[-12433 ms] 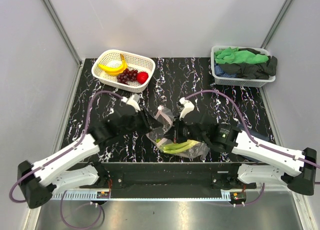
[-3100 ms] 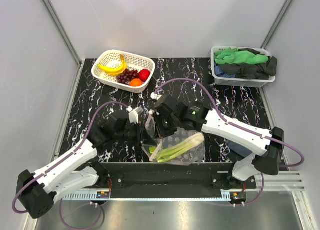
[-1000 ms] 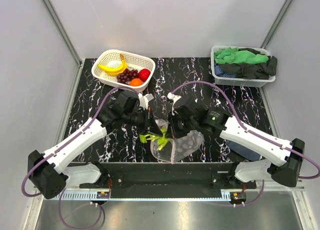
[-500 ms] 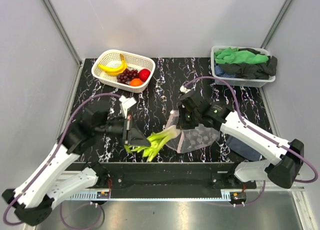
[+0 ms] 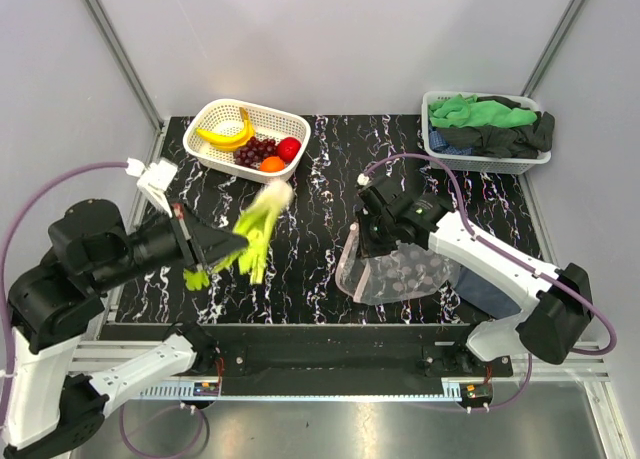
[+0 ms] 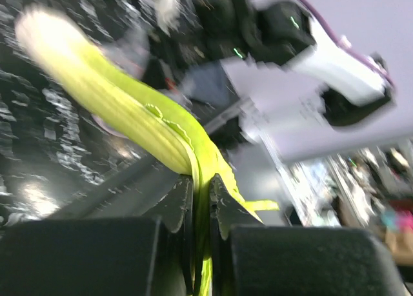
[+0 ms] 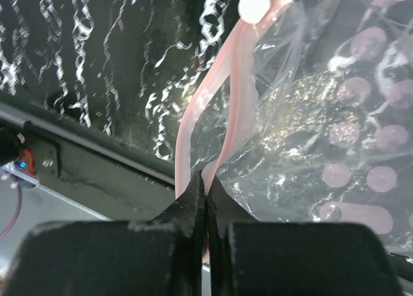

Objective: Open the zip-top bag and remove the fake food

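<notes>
The zip-top bag (image 5: 398, 275) sits right of the middle of the desk (image 5: 330, 169), toward its near edge. My right hand (image 5: 362, 241) is clenched on its mouth. The overhead camera gives me only a clear pouch with pale dots. The right wrist camera shows the grip itself: both fingers pinched flat on the pinkish-red zip strip (image 7: 216, 122), with crinkled plastic spreading to the right.

The pale-green stalks (image 5: 255, 234) are out of the bag and well apart from it, in the air over the left half of the desk. My left hand (image 5: 238, 247) is clamped on them. From above they are a blurred yellow-green streak. The left wrist view shows the fingers closed on the leafy end, with the pale stem running up and away.

Behind them the white basket (image 5: 222, 114) holds the banana (image 5: 225, 134), grapes (image 5: 252, 152), a red fruit (image 5: 289, 148) and an orange piece (image 5: 271, 164). A second basket (image 5: 432, 149) of cloths stands at the far right corner.

Half a second ago the stalks lay low, just beside the bag's mouth. They are now higher and further left, and the left arm has risen with them.
</notes>
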